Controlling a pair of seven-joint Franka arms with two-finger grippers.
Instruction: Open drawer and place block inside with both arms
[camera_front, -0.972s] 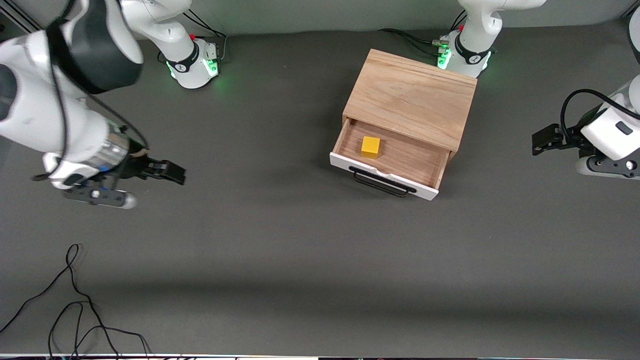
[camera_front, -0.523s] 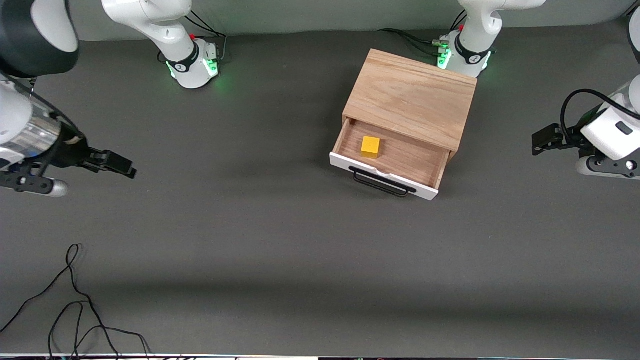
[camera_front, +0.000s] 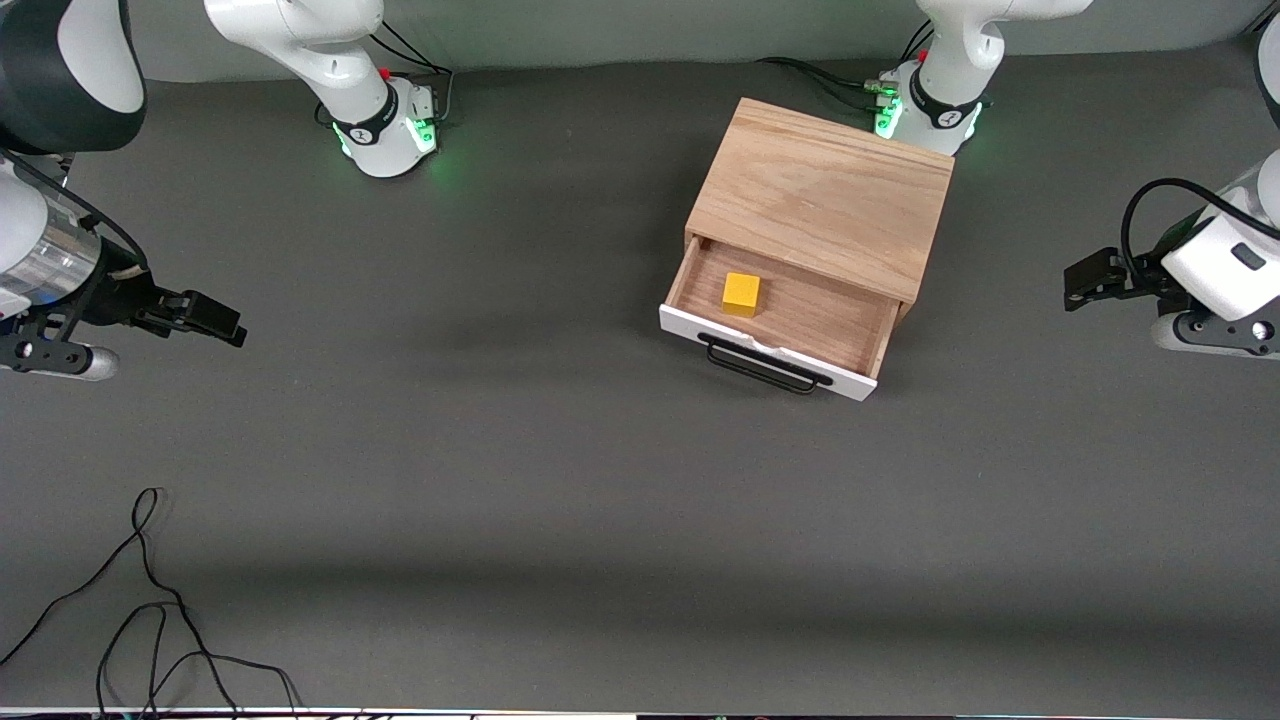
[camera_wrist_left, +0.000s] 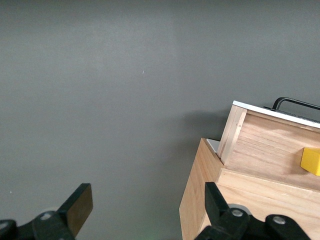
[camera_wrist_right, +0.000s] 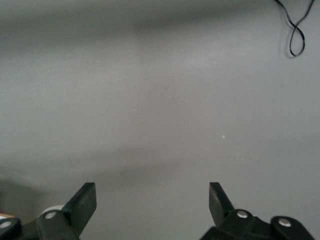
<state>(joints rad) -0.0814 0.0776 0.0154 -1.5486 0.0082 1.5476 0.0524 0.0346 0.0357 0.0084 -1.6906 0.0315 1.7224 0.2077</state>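
Drawer (camera_front: 790, 322) pulled open; block (camera_front: 741, 293) lying inside. Left gripper (camera_wrist_left: 145, 205) and right gripper (camera_wrist_right: 150, 200) spread wide, empty, at opposite table edges. Nothing judged left.

The left gripper (camera_wrist_left: 145, 210) is being held with its fingers (camera_wrist_left: 77, 206) spread wide over the grey table (camera_wrist_left: 110, 100). The drawer (camera_wrist_left: 260, 137) is being shown pulled out of the wooden box (camera_wrist_left: 200, 200), with the yellow block (camera_wrist_left: 311, 161) lying inside and the black handle (camera_wrist_left: 297, 103) showing at its front.

No readable text or labels.
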